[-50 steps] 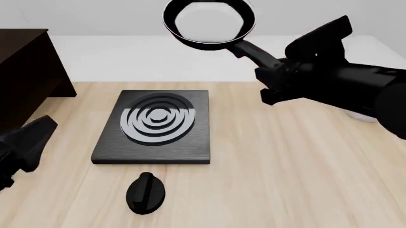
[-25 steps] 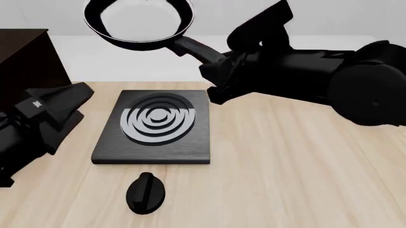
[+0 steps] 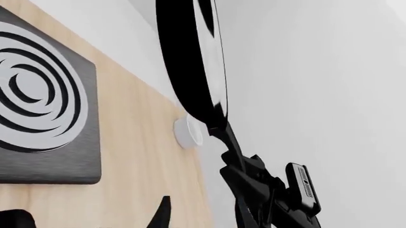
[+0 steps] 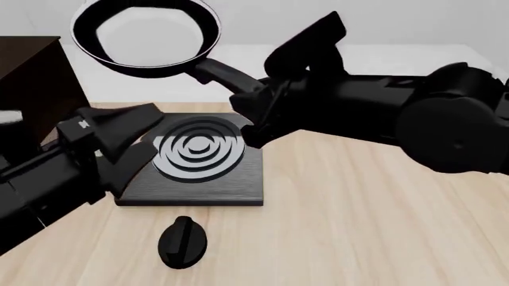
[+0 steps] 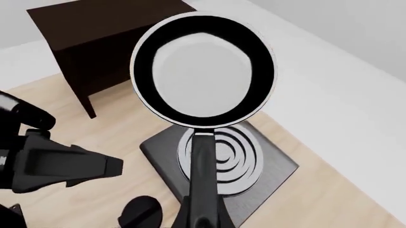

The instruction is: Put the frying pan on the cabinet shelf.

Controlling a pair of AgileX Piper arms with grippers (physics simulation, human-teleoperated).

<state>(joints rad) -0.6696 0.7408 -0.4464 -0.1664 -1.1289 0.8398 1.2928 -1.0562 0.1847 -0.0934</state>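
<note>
The pan (image 4: 145,37) hangs in the air at the upper left of the front view, over the stove plate (image 4: 195,159), right of the cabinet (image 4: 32,83). The right gripper (image 4: 253,102) clamps its handle. The left gripper (image 4: 119,134) (state unclear) sits low left above the worktop (image 4: 358,226).

My right gripper (image 4: 253,102), matt black plastic, holds the small round black frying pan (image 4: 145,37): glossy inside with a pale sheen, thin silvery metal rim, slim black handle of smooth, faintly shiny finish; the tall, very dark brown wooden cabinet (image 4: 32,80), smooth and dull; the light wooden table (image 4: 366,220), fine-grained, matt; the flat black stove plate (image 4: 195,159), brushed surface with pale grey rings; the black knob (image 4: 183,241), slightly glossy; my left gripper (image 4: 111,134), matt black
</note>
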